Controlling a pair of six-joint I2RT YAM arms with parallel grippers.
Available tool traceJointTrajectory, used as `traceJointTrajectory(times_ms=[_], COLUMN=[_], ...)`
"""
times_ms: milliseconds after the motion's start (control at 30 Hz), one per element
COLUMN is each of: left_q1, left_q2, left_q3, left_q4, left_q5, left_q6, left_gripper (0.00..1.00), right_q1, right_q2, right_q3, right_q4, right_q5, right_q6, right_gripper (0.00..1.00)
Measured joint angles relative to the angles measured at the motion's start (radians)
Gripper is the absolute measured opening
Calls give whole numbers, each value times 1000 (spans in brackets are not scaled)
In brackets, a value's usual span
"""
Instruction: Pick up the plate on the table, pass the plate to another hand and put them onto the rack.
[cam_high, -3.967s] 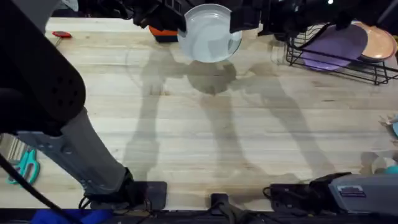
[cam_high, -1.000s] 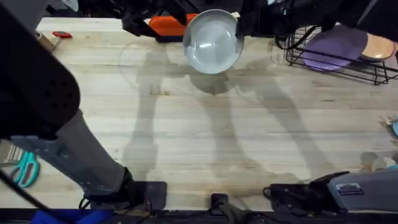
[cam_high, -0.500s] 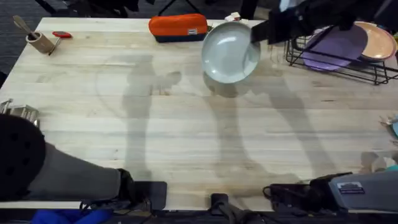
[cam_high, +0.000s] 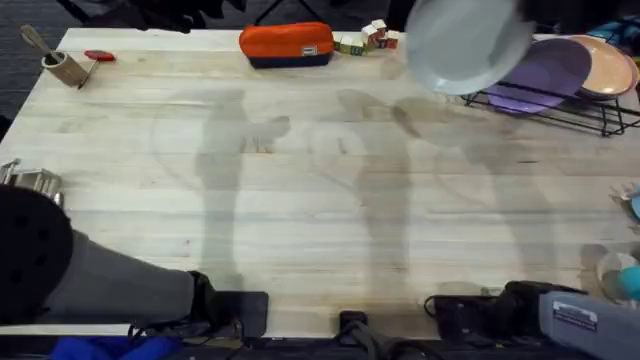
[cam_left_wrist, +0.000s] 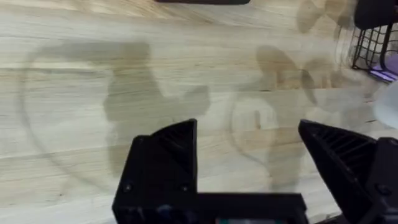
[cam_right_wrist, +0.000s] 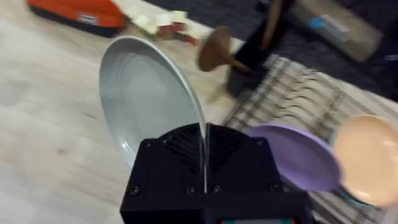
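Between the right gripper's (cam_right_wrist: 204, 163) pads, the plate (cam_right_wrist: 146, 99) rides edge-on toward the rack (cam_right_wrist: 292, 99).

Pinched by its rim, the plate (cam_high: 468, 42) is tilted, not upright, its hollow face turned to one side of the fingers; that is not yet the attitude a slot between the bars needs, but the grip looks chosen for sliding it in edge first. Just beyond the gripper sits the rack (cam_high: 580, 108), with a purple plate (cam_right_wrist: 301, 155) and, past that, a peach plate (cam_right_wrist: 367, 158) already leaning in it. By this judgement the handover is done and only the placing is left. The left gripper (cam_left_wrist: 249, 165) hangs high over the table (cam_left_wrist: 93, 81), well apart from the plate, its fingers spread wide and holding nothing. An orange case (cam_high: 286, 44) lies on the far side of the plate from the rack.
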Motion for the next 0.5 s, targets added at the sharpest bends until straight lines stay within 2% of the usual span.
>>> traceJointTrajectory(times_ms=[300, 500], left_q1=[0, 0], left_q2=[0, 0], left_q3=[0, 0], left_q4=[9, 14], left_q5=[0, 0], left_q6=[0, -7], left_gripper=[995, 993], right_q1=[-183, -267], right_q2=[-46, -46], right_q3=[0, 0], right_q4=[68, 147], right_q5=[0, 0], right_q6=[-201, -246], right_gripper=[27, 27])
